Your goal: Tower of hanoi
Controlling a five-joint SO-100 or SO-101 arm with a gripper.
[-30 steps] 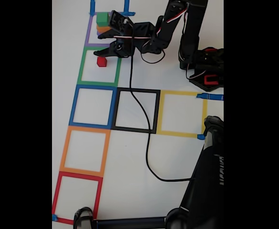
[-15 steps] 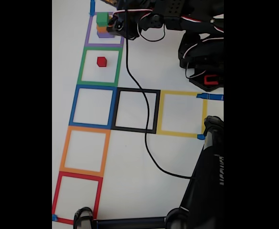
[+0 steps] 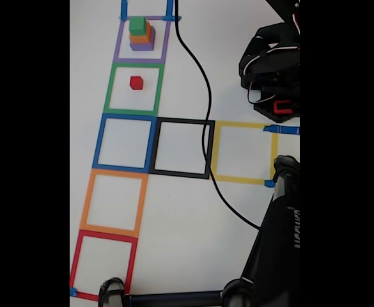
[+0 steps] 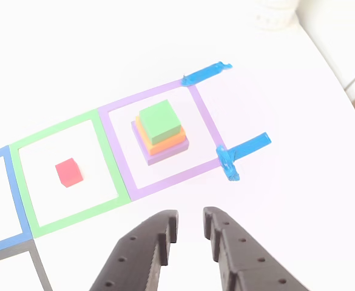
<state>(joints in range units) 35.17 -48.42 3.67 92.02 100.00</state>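
Observation:
A stack of three blocks, green [image 3: 137,25] on orange [image 3: 141,38] on purple [image 3: 142,46], stands inside the purple tape square [image 3: 118,45]. The other view shows the same green block [image 4: 160,120], orange block [image 4: 172,143] and purple block [image 4: 165,155]. A small red cube [image 3: 136,82] [image 4: 68,171] lies alone in the green tape square [image 3: 110,89] beside it. My gripper [image 4: 189,225] hovers in the other view's lower middle, short of the stack, jaws slightly apart and holding nothing. The arm's base [image 3: 273,70] sits at the fixed view's right edge.
Blue [image 3: 101,142], black [image 3: 183,120], yellow [image 3: 241,125], orange [image 3: 113,173] and red [image 3: 107,235] tape squares mark the white table. A black cable [image 3: 206,128] trails across the black square. A black stand [image 3: 276,243] fills the lower right corner.
The arm has drawn back from over the red cube and the stack, up and to the right out of the fixed view. The red cube stays in the green square. The cable swung right.

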